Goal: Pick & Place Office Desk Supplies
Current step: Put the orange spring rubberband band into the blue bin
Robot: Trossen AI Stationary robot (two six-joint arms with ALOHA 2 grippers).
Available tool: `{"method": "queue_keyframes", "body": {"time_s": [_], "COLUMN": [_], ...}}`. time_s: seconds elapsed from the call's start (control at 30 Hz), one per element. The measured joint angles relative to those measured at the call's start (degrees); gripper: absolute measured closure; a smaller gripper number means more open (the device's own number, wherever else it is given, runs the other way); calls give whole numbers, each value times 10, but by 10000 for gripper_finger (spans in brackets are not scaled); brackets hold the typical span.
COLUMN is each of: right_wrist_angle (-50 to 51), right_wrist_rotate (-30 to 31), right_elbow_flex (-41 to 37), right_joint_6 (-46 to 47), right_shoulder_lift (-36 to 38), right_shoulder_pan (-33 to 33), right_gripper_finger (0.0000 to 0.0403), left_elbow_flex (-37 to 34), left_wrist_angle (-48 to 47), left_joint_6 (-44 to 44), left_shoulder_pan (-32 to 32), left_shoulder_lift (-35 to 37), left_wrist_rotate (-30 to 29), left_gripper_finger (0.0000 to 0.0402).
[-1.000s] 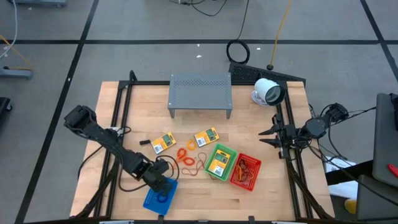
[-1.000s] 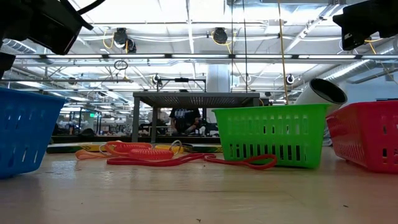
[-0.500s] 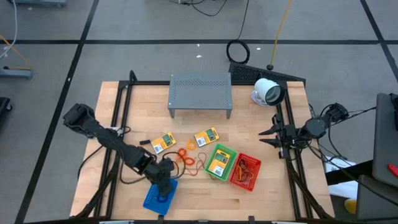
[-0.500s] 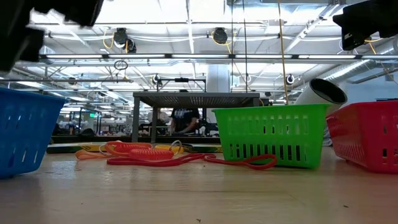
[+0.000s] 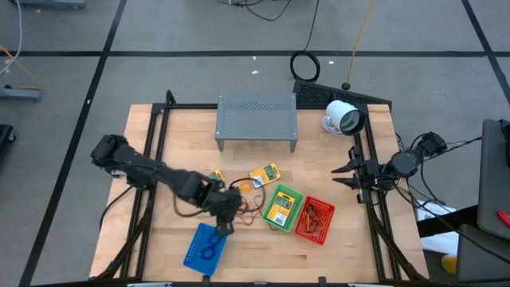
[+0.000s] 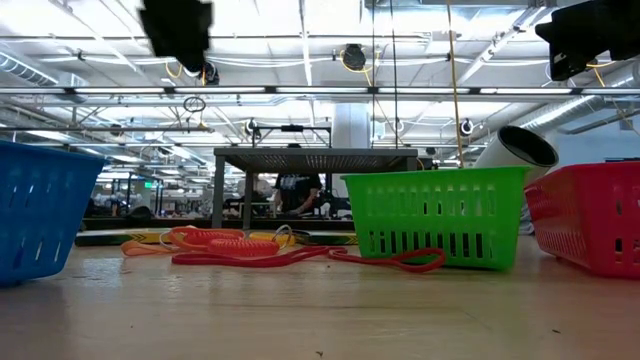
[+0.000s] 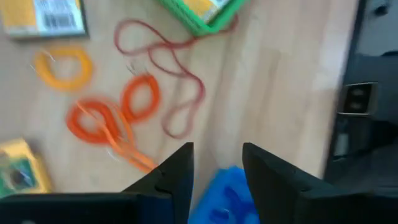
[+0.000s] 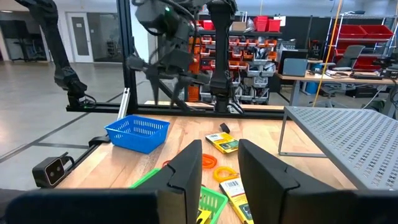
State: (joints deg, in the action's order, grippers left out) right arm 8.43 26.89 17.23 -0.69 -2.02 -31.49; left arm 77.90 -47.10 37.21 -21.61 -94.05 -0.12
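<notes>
I count three baskets part-filled: blue basket [image 5: 205,246] with rings, green basket [image 5: 280,207] with a packet, red basket [image 5: 314,219] with bands. Two packets [image 5: 265,174] and loose rubber bands [image 7: 106,118] remain on the table [image 5: 335,251]. Left gripper [image 7: 216,163] hangs over them, spread, empty; right gripper [image 8: 217,163] parked at the table's edge, apart, empty.

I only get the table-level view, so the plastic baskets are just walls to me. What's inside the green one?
Observer: From above, the green plastic basket holds one flat yellow packet with a green label.
Operator: And the red one beside it?
Observer: The red plastic basket holds a tangle of orange rubber bands.
Operator: That dark blur up top, is it carrying anything?
Observer: That is the left pincer. Its wrist view shows the fingers apart with nothing between them.
</notes>
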Motion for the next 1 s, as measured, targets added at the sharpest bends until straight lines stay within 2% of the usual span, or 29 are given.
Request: {"method": "queue_keyframes", "body": {"time_s": [0.2, 0.37, 0.5, 0.67, 1.0], "right_wrist_angle": [0, 0, 0, 0, 0], "right_wrist_rotate": [0, 0, 0, 0, 0], "right_elbow_flex": [0, 0, 0, 0, 0], "right_joint_6": [0, 0, 0, 0, 0], "right_shoulder_lift": [0, 0, 0, 0, 0], "right_shoulder_pan": [0, 0, 0, 0, 0], "right_gripper_finger": [307, 309, 308, 308, 308], "left_elbow_flex": [56, 127, 179, 198, 197], "left_wrist_angle": [1, -5, -45, -102, -114], "left_joint_6": [-126, -173, -191, -169, -17], "left_shoulder_pan": [57, 93, 106, 105, 91], "left_shoulder_lift": [-73, -154, -205, -236, -248], "left_wrist_rotate": [3, 61, 40, -25, -26], "left_gripper_finger": [288, 299, 291, 269, 245]}}
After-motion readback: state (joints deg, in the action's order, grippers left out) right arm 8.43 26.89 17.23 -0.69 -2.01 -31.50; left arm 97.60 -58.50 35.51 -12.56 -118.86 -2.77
